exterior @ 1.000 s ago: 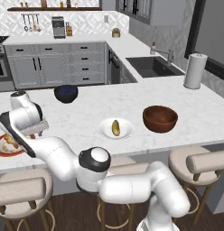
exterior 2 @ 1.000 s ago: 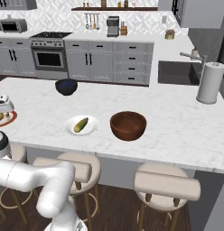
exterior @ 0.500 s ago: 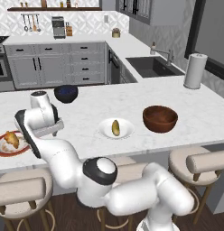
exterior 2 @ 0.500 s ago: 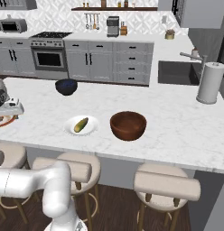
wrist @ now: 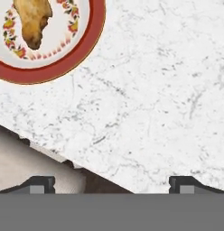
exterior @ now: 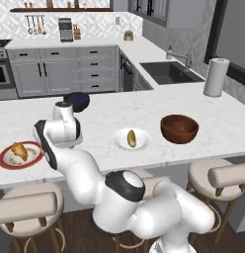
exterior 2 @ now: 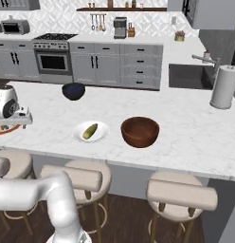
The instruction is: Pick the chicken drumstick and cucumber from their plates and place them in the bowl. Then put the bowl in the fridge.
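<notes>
Drumstick point(exterior: 19, 150) lies on the red-rimmed plate point(exterior: 6, 161), cucumber point(exterior: 131, 138) on the white plate point(exterior: 119, 142); the bowl point(exterior: 179, 128) sits empty on the table point(exterior: 203, 113). Nothing is done yet. The pincer point(wrist: 111, 184) hovers wide open, empty, beside the drumstick's plate.

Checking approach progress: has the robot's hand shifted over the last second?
Yes. In the left base view the hand has swung right, from above the red-rimmed plate toward the dark blue-black bowl.
</notes>
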